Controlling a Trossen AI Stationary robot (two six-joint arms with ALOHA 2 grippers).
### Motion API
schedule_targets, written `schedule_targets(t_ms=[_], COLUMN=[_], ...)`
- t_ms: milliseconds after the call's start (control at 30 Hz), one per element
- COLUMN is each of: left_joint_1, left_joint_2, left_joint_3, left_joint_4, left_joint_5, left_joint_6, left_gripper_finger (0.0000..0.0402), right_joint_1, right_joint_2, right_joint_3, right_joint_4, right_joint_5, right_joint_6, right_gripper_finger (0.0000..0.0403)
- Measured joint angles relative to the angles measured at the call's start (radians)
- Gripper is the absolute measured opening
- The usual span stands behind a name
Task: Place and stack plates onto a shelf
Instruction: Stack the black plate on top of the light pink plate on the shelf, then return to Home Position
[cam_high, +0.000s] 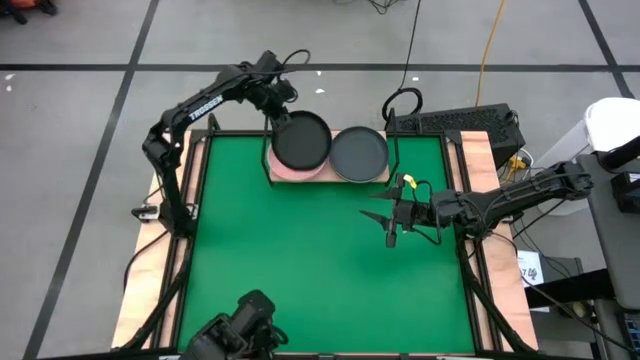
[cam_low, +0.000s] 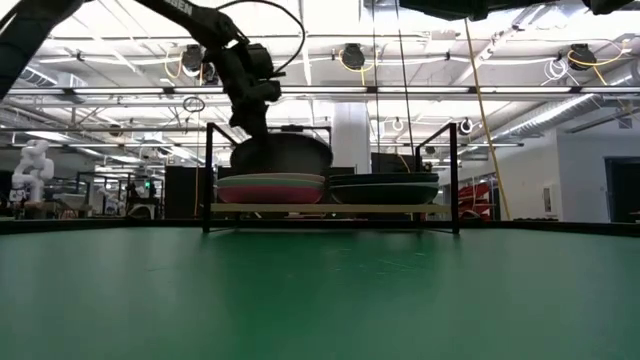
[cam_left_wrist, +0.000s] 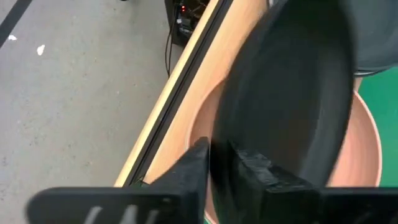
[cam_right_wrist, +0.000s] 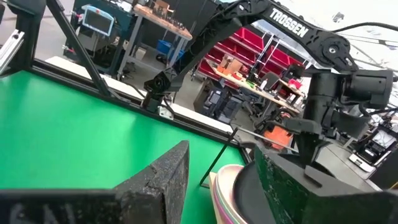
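The shelf stands at the mat's far edge. On its board, the left stack shows magenta, mint and pink plates, and the right stack is dark grey. My left gripper is at the shelf's far-left corner, shut on a dark grey plate above the left stack. My right gripper hovers open over the mat, near the shelf's right end. My left gripper pinches the dark grey plate's rim at its far-left edge, one finger under the rim and one over it. The fingers slant down from the far left. The plate tilts over the pink plate; whether its low edge touches the stack, I cannot tell.
Thin black uprights flank the shelf's ends. The green mat spreads toward the near edge. Part of a black robot arm shows at the near edge. Cables and a dark box lie beyond the far-right corner.
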Motion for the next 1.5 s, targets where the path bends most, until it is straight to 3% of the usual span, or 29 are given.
schedule_targets(t_ms=[300, 500, 667, 800, 933, 1033, 1133, 1267, 1500], left_joint_1=[-0.012, -0.023, -0.068, -0.135, -0.227, -0.314, -0.402, -0.508, -0.723], left_joint_2=[-0.005, -0.115, -0.315, -0.477, -0.604, -0.674, -0.735, -0.848, -1.130], left_joint_3=[0.000, 0.000, 0.000, 0.000, 0.000, -0.022, -0.091, -0.243, -0.699], left_joint_4=[0.022, 0.021, 0.038, 0.094, 0.102, 0.115, 0.124, 0.158, 0.450], left_joint_5=[-0.028, -0.013, 0.030, 0.031, 0.031, 0.009, -0.051, -0.105, -0.246], left_joint_6=[-0.004, -0.014, -0.030, -0.045, -0.074, -0.103, -0.150, -0.219, -0.332], left_gripper_finger=[0.0158, 0.0176, 0.0130, 0.0068, 0.0012, 0.0005, 0.0004, 0.0003, 0.0002], right_joint_1=[-0.013, -0.013, -0.014, -0.054, -0.118, -0.160, -0.184, -0.190, -0.189], right_joint_2=[0.000, -0.016, -0.123, -0.238, -0.345, -0.404, -0.445, -0.472, -0.537], right_joint_3=[0.000, 0.000, 0.000, 0.000, 0.000, 0.000, 0.000, 0.000, 0.000], right_joint_4=[-0.001, -0.008, -0.059, -0.119, -0.163, -0.217, -0.287, -0.385, -0.558], right_joint_5=[0.000, 0.026, 0.016, -0.077, -0.180, -0.216, -0.218, -0.245, -0.272], right_joint_6=[-0.009, 0.030, 0.056, 0.059, 0.095, 0.122, 0.150, 0.219, 0.292], right_gripper_finger=[0.0166, 0.0166, 0.0152, 0.0127, 0.0090, 0.0053, 0.0013, 0.0005, 0.0001])
